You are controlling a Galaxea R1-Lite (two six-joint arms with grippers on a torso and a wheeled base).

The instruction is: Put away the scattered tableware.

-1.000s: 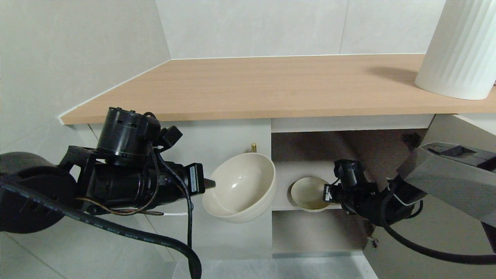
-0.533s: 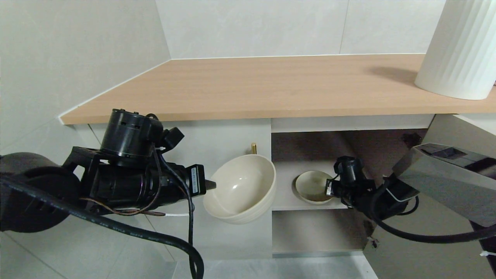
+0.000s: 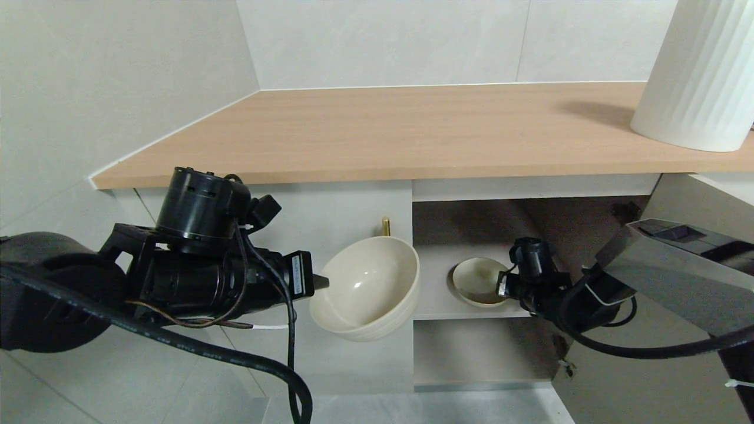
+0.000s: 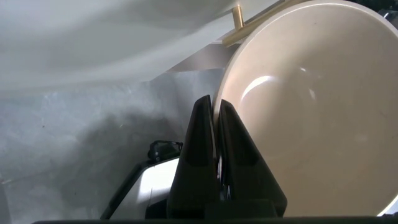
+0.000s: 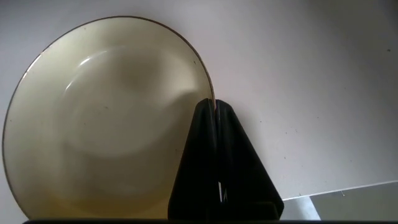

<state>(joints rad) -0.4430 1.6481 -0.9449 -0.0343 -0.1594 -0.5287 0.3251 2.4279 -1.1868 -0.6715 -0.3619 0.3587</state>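
The large, deep cream-coloured ceramic bowl [image 3: 365, 288] [image 4: 311, 112] hung tipped on its side in the air, its hollow facing the robot, in front of the closed pale grey cabinet door [image 3: 330, 212] and the lower part of that door's brass bar handle. The left gripper [image 3: 321, 282] [image 4: 215, 104] had its two black fingers pressed together on the bowl's rim, one finger inside the rim and one outside. The small, shallow cream dish with a thin dark rim [image 3: 478, 281] [image 5: 106, 118] was inside the open compartment next to that door, over the left end of the pale shelf [image 3: 433, 297], near its front edge; whether its underside touched the shelf could not be told. The right gripper [image 3: 505, 285] [image 5: 215, 104] was clamped on the dish's rim at the side nearer the robot's right, its fingers closed to a thin slit with the rim between them. Above the cabinet, a tall white ribbed cylindrical vessel [image 3: 701, 76] stood at the right end of the light wooden countertop [image 3: 412, 129].
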